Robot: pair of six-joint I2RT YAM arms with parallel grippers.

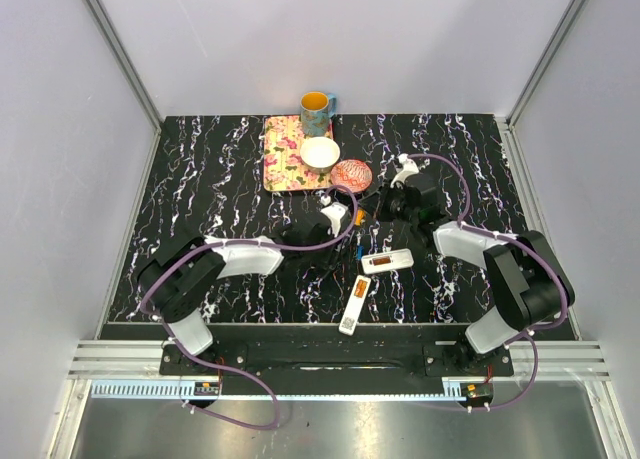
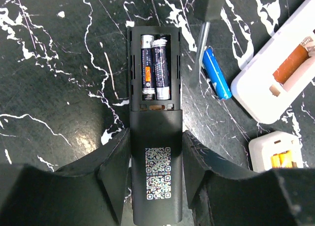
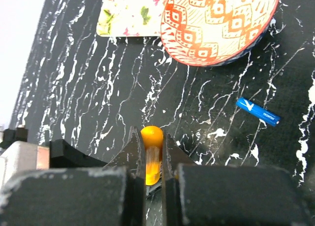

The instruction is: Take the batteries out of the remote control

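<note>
Left gripper (image 2: 156, 152): fingers (image 2: 115, 162) are at both long sides of the black remote (image 2: 156, 137), loosening their grip on it; it lies flat on the table (image 2: 59, 88), back up and cover off. Two batteries (image 2: 156, 66) lie side by side in the open bay, the right one tilted partly out of its seat. Only the left one's spring sits at the end nearer the gripper.

Right gripper (image 3: 149, 147): clamped tight on the orange handle of a screwdriver (image 3: 151, 132). The left wrist view shows its metal shaft just right of the bay, clear of the cells. The tip is low beside a loose blue battery (image 2: 216, 73) on the table; whether it touches the table I cannot tell.

Farther right: two white remotes (image 2: 268, 83), bays open, orange cells inside.

Judgement: the step in hand is levering out the black remote's cells.
- Clamp the remote firm.
- Carry the tip over the bay wall to the end away from the cell's spring.
- Push one cell toward its spring, then lift at a shallow angle.
- Take one cell at a time.

Risks: the tip skids off the round cell, or a freed cell rolls away.
</note>
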